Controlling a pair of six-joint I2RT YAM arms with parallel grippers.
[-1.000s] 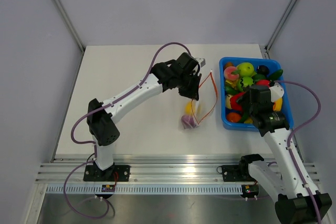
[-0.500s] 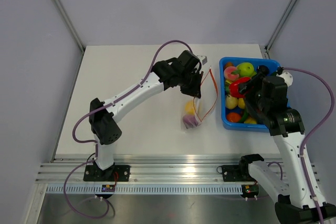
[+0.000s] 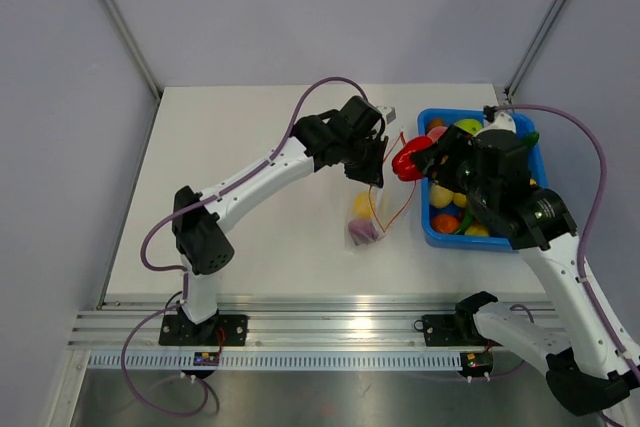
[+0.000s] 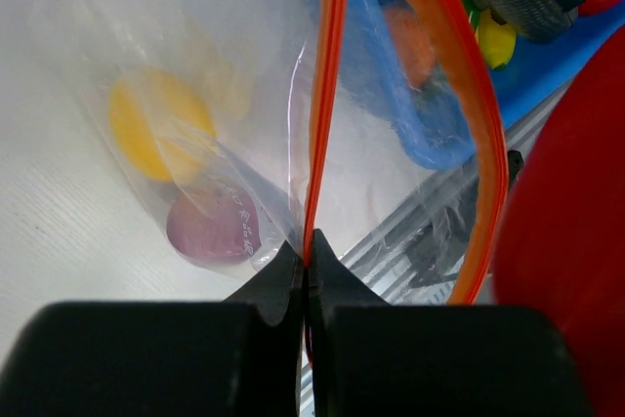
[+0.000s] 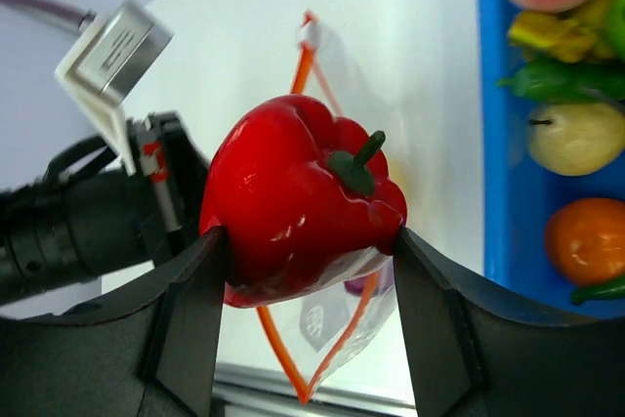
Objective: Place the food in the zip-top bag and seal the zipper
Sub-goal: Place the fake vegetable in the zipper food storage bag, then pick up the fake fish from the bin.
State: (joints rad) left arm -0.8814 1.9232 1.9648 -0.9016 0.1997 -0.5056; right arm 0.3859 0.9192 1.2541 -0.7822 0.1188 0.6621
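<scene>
**We grip on both sides**

From above, our left hand holds the clear zip-top plastic bag upright by its rim. Left wrist: we pinch its orange-red zipper strip, fingers pressed together. Right wrist: our right hand clamps a glossy red toy pepper at the bag's mouth.

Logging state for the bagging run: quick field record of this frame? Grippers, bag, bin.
left gripper: shut on orange-red zipper strip, holding clear floppy zip-top bag open
right gripper: gripping glossy red toy bell pepper near bag mouth, not inside
in bag: yellow toy fruit, purple toy food
blue rectangular bin: holds more toy food
</scene>
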